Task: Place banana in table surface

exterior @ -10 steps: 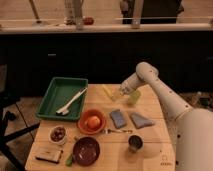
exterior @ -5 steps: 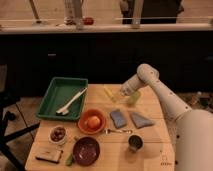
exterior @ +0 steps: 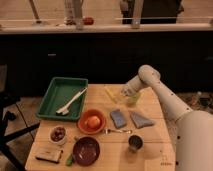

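Banana (exterior: 111,94) lies on tabletop (exterior: 156,134) just beside claw (exterior: 125,92), claw grip state cannot tell; placement step looks near done, and next move calls for lifting clear of the yellow-green cup (exterior: 133,99).

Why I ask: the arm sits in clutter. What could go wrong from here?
1. The gripper hangs right beside the yellow-green cup near the far edge of the table surface. A sideways pull-back could tip the cup or push it off.
2. The banana lies just left of the gripper, also near that far edge. A brush from the arm might roll it off the table.
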Tool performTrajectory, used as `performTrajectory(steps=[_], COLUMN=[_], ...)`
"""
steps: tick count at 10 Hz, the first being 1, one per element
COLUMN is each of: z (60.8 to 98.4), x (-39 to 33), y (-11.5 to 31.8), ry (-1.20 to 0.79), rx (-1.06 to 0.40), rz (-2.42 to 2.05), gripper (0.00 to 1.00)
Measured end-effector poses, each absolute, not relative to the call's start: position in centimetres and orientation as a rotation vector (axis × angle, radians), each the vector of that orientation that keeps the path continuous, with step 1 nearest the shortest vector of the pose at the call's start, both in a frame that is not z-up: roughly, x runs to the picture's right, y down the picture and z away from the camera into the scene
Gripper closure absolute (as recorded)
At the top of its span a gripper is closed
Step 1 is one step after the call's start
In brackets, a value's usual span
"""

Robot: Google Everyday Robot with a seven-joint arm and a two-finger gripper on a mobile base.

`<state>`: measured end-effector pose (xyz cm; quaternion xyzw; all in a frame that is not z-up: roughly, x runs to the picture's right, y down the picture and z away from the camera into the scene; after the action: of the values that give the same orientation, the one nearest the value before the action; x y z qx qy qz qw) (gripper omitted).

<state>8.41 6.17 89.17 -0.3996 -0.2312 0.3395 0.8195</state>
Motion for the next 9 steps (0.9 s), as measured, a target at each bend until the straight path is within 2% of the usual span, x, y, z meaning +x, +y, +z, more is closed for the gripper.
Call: performTrajectory(steps=[2,5,6,8,9], z=[89.2,89.0,89.1,89.0,88.9], x=[8.9,9.4,9.5,9.9,10.1], y=[6.2,6.2,6.2,6.2,6.2], ry=[-0.495,-0.500,-0.502,-0.506,-0.507], rx=[-0.853,-0.855,-0.855,-0.853,-0.854], rz=[0.725,0.725,0.722,0.720,0.719], gripper=[0.80,0.68,0.61,0.59,0.54])
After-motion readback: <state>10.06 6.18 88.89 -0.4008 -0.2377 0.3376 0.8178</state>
